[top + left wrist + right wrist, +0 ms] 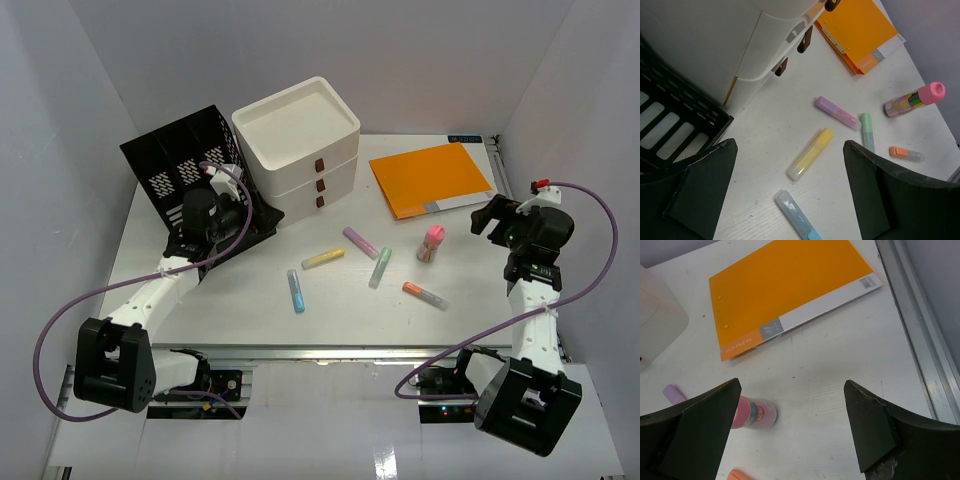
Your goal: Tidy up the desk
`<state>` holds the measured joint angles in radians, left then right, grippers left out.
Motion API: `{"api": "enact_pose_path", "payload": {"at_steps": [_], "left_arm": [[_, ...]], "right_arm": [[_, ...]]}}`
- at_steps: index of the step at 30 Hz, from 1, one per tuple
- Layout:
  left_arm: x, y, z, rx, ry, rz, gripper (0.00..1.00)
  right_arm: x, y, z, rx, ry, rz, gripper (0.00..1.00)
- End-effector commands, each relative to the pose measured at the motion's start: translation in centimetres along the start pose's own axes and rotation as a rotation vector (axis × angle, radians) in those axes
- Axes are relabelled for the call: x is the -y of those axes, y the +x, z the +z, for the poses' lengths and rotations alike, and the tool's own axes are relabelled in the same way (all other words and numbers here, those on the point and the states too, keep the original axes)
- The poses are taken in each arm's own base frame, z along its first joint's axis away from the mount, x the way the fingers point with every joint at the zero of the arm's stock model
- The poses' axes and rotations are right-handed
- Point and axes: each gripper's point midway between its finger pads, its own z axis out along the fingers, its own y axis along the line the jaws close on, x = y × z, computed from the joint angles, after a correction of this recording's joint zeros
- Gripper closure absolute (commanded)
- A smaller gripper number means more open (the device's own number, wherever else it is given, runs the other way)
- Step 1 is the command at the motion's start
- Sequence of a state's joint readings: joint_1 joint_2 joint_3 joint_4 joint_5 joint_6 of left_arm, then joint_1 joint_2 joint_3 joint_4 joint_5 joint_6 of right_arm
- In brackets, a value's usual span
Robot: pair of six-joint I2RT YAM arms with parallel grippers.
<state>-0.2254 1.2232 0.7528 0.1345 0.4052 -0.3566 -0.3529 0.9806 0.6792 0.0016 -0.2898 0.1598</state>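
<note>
Table (230,300) spans between white walls (60,120), long axis left to right; three-drawer box (300,150), black mesh rack (175,165) and orange folder (430,178) sit at back, highlighters (322,258) and pink-capped tube (431,243) midway. Left pincer (789,150) and right pincer (792,385) gape wide, empty.

A matt white desk (765,150) with a faint wood-like grain is pictured between the left jaws, where a yellow highlighter (810,154) of frosted, translucent plastic is seen. Beyond the left-hand jaw, a drawer box (705,40) of smooth white plastic with a soft sheen and a matt black perforated file rack (670,125) are shown. Ahead of the right jaws a smooth orange folder (790,285) is seen, and to their right a brushed metal rail (920,330). The right gripper's fingers (695,440) are finished in matt black, rough at the edges.
</note>
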Motion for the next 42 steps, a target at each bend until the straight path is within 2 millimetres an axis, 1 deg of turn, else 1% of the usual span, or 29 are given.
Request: {"api": "enact_pose_path", "payload": {"at_steps": [1,2,3,6,8,9,11,12,15,18,21,22,24,26,27,28,29,30,31,33,34,36,39,41,42], "left_arm": [[1.8,-1.6,0.0,0.031,0.042,0.042,0.02],[2.1,-1.5,0.1,0.028,0.052,0.051,0.02],[2.7,-1.2,0.3,0.019,0.065,0.061,0.02],[4.1,-0.8,0.6,0.016,0.078,0.093,0.02],[4.6,-0.9,0.6,0.019,0.076,0.093,0.02],[4.7,-0.9,0.6,0.019,0.064,0.090,0.02],[5.4,-1.5,0.6,0.030,0.064,0.084,0.02],[5.7,-1.7,0.6,0.035,0.058,0.075,0.02],[6.6,-1.6,0.8,0.036,0.041,0.042,0.02],[6.2,-1.1,1.7,0.015,-0.039,0.010,0.02],[7.0,-1.5,2.6,0.003,-0.100,-0.010,0.02],[7.2,-1.9,3.1,0.018,-0.135,-0.009,0.02],[6.7,-1.7,4.0,0.012,-0.201,-0.020,0.02],[7.6,-2.3,4.8,0.017,-0.229,-0.020,0.02],[7.2,-1.6,5.7,0.006,-0.277,-0.013,0.02],[7.3,-1.5,6.3,0.000,-0.308,-0.003,0.02],[7.6,-1.7,6.8,-0.002,-0.333,0.007,0.02],[8.2,-2.5,7.2,0.004,-0.348,0.014,0.02],[8.5,-2.7,7.8,0.004,-0.371,0.025,0.02],[8.5,-2.3,8.8,0.000,-0.422,0.053,0.02],[9.0,-3.3,9.1,0.022,-0.431,0.058,0.02],[9.5,-4.0,9.7,0.040,-0.454,0.070,0.02],[9.8,-5.2,11.1,0.062,-0.489,0.090,0.02],[8.8,-4.6,12.3,0.047,-0.554,0.126,0.03],[8.7,-5.0,12.8,0.054,-0.573,0.132,0.03]], "right_arm": [[-2.1,-3.1,-0.7,0.091,-0.099,-0.045,0.10],[-2.4,-2.6,-0.7,0.084,-0.127,-0.058,0.10],[-3.4,-2.2,-0.9,0.075,-0.186,-0.071,0.10],[-6.8,0.1,-1.8,0.049,-0.431,-0.146,0.10],[-9.0,1.6,-3.0,0.046,-0.607,-0.224,0.10],[-9.6,1.9,-3.5,0.049,-0.658,-0.255,0.10],[-10.6,2.4,-4.4,0.052,-0.749,-0.320,0.10],[-10.8,2.3,-4.7,0.056,-0.770,-0.338,0.10],[-11.5,2.0,-5.4,0.070,-0.816,-0.375,0.10],[-11.4,1.8,-5.5,0.075,-0.798,-0.379,0.10],[-11.5,1.8,-5.7,0.080,-0.807,-0.384,0.10],[-11.6,1.8,-5.8,0.081,-0.815,-0.384,0.10],[-11.7,1.8,-5.9,0.082,-0.822,-0.387,0.10],[-11.7,1.7,-5.9,0.086,-0.825,-0.396,0.10],[-11.7,1.8,-6.0,0.086,-0.827,-0.397,0.10],[-11.7,1.9,-6.0,0.086,-0.828,-0.399,0.10],[-11.7,1.9,-5.9,0.085,-0.829,-0.400,0.10],[-11.7,2.1,-5.9,0.083,-0.828,-0.400,0.10],[-11.6,2.1,-5.8,0.080,-0.827,-0.398,0.10],[-11.4,2.1,-5.5,0.073,-0.814,-0.392,0.10],[-11.2,2.1,-5.4,0.069,-0.806,-0.388,0.10],[-11.1,2.1,-5.2,0.060,-0.796,-0.382,0.10],[-11.0,2.2,-5.2,0.053,-0.793,-0.375,0.10],[-11.1,2.1,-5.2,0.053,-0.795,-0.375,0.10],[-11.1,2.2,-5.2,0.051,-0.796,-0.372,0.10]]}}
